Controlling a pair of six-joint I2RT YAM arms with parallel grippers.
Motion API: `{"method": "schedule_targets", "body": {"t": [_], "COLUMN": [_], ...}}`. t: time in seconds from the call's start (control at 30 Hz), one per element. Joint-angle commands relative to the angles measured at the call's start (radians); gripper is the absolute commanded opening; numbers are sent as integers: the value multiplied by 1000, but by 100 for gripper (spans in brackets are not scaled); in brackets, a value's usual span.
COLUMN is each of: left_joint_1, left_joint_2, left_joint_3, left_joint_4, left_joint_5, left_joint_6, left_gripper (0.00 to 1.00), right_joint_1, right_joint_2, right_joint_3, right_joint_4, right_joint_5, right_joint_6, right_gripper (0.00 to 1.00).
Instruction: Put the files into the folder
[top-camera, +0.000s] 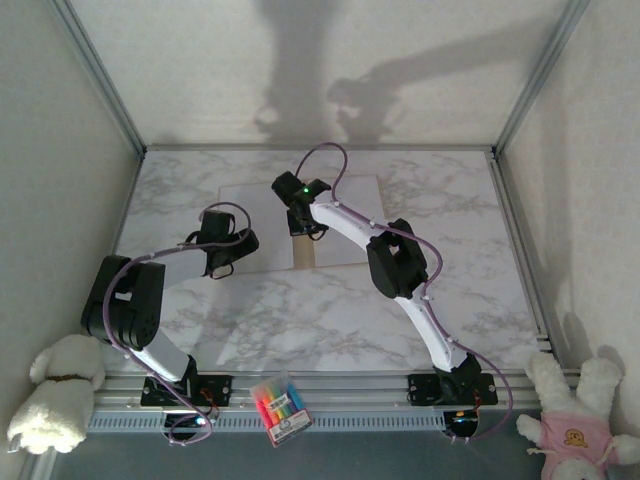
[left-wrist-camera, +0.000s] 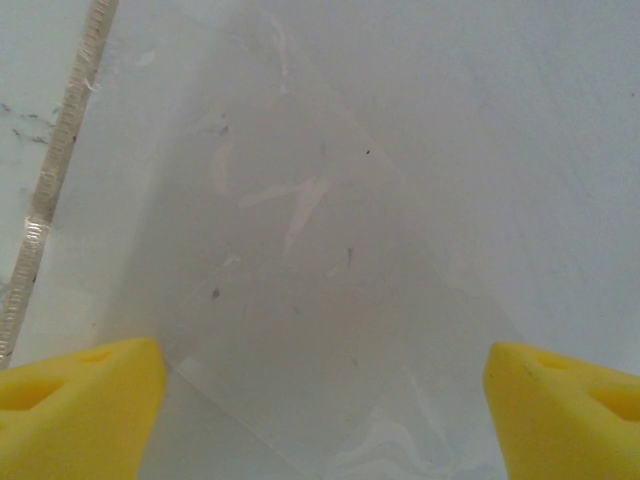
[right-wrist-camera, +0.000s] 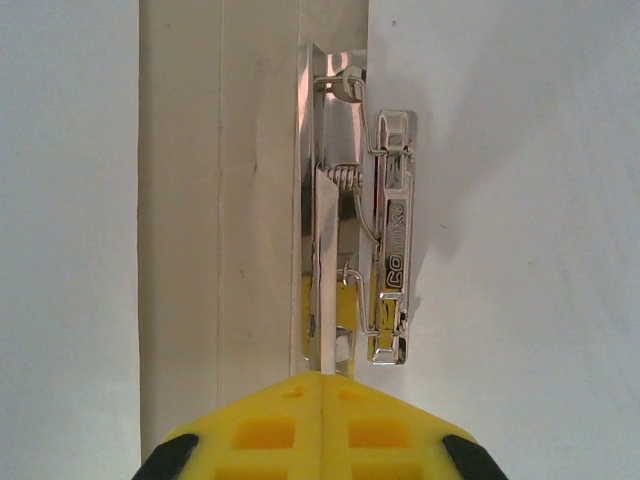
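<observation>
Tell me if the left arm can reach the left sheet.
Probably yes. The left gripper hangs open close above the sheet, and nothing lies on it there. The right gripper sits shut by the clip on the folder, off to the side.

Reaches with the right gripper (top-camera: 300, 228) over the tan strip of the folder (top-camera: 305, 255) amid the white files (top-camera: 255, 205). Hangs the left gripper (top-camera: 222, 265) at the files' near left corner. Along the near rail (top-camera: 350, 392): 1 white plush toy (top-camera: 55, 395) left, 1 pink-clad plush toy (top-camera: 580, 425) right, 1 marker pack (top-camera: 280, 408) between.
</observation>
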Motion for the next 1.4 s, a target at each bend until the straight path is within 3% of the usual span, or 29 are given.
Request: {"method": "schedule_targets", "body": {"t": [0.0,0.53,1.0,1.37], "left_joint_1": [13,13,14,14], "left_joint_2": [40,38,41,42], "left_joint_3": [-23,-24,-23,-25], "left_joint_4": [-35,-39,-40,-42], "left_joint_5": [-12,-11,-13,-14], "left_joint_6": [-6,-6,-5,-5], "left_gripper": [84,84,84,83], "right_joint_1": [-22,-25,-25,-25], "right_joint_2": [38,46,26,7], "right_joint_3": [-65,-118,-144,-186], "right_joint_4": [-132,-91,-115,-26], "right_joint_5": [29,21,97,-34], "right_joint_6": [-4,0,13,34], "right_gripper": [0,0,0,0]}}
